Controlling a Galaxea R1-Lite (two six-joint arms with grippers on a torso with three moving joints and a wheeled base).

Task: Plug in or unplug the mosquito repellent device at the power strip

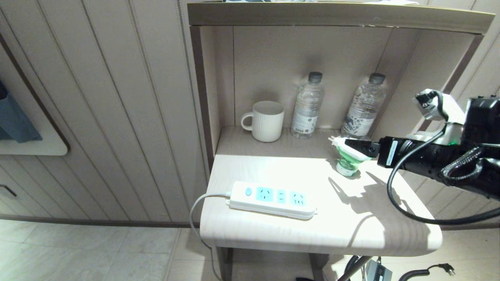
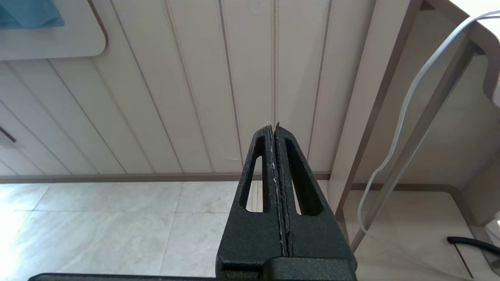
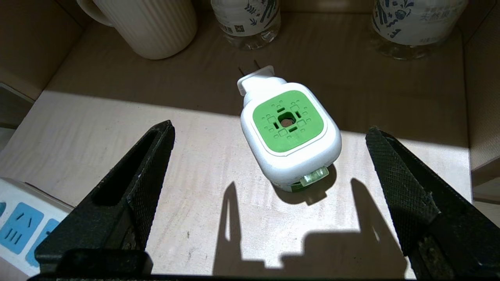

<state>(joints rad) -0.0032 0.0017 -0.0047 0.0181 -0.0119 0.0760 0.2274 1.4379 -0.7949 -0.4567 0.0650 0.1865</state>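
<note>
The mosquito repellent device (image 1: 347, 158) stands upright on the table (image 1: 351, 226), right of the middle, unplugged. Its white-and-green head (image 3: 288, 125) faces up and its two prongs point toward the back of the niche. My right gripper (image 1: 353, 150) reaches in from the right, just above the device. In the right wrist view that gripper (image 3: 270, 128) is open wide, with the device between the two fingers and touching neither. The power strip (image 1: 273, 199) lies near the table's front left, its sockets bare. My left gripper (image 2: 273, 127) is shut, parked low beside the table, facing the wall panels.
A ribbed white mug (image 1: 265, 120) and two clear water bottles (image 1: 308, 105) (image 1: 365, 105) stand at the back of the niche. A shelf (image 1: 336, 15) roofs it and side panels wall it in. The strip's white cord (image 1: 195, 218) hangs off the table's left edge.
</note>
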